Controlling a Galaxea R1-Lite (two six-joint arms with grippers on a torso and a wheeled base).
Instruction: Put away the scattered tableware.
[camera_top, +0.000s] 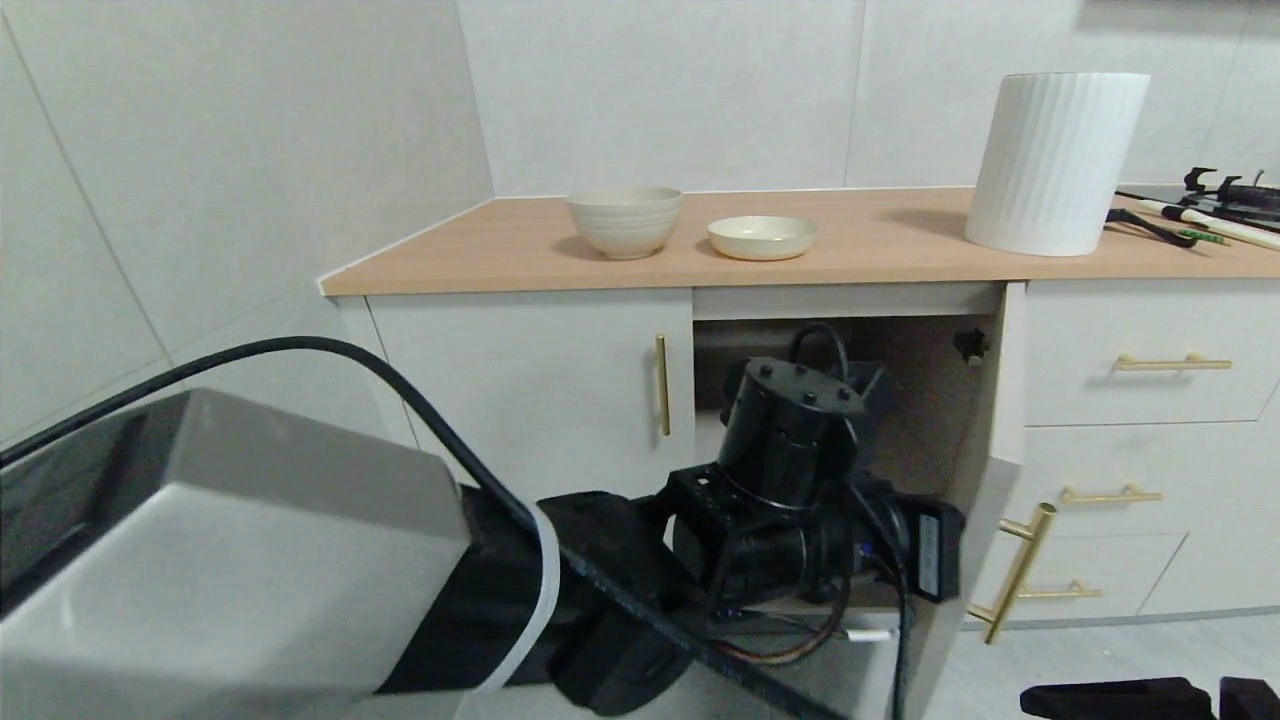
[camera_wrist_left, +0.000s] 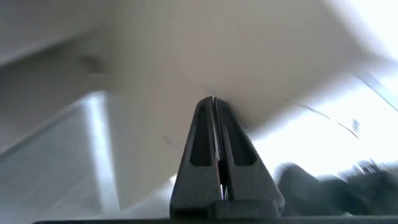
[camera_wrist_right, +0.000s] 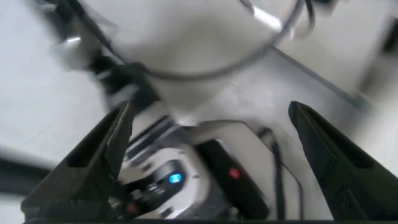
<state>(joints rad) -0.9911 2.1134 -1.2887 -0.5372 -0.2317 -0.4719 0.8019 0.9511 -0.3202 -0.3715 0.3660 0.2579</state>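
Up on the wooden countertop (camera_top: 880, 245), two pieces of tableware sit side by side, near each other but not touching: a ribbed pale bowl (camera_top: 625, 222) and, on its right, a shallow cream dish (camera_top: 762, 237). Both stand upright, close to the front edge. Farther right on the same surface stands a tall white ribbed container (camera_top: 1055, 160), and beyond it lies a cluster of dark-handled utensils (camera_top: 1210, 215), too small to tell apart.

Below the dish, the cabinet opening (camera_top: 920, 400) is exposed, its door (camera_top: 950, 600) swung outward on the right with a gold bar handle (camera_top: 1015, 572) on it. The neighbouring door (camera_top: 530, 400) on the left is closed.

The left arm (camera_top: 790, 470) stretches forward at the height of that opening, well below the tableware. In the left wrist view the left gripper (camera_wrist_left: 212, 102) has its two black fingers (camera_wrist_left: 199, 146) pressed together with nothing between them, the tips close to a pale flat panel. The right gripper (camera_wrist_right: 209, 111) has its fingers (camera_wrist_right: 99, 152) spread wide apart and holds nothing.
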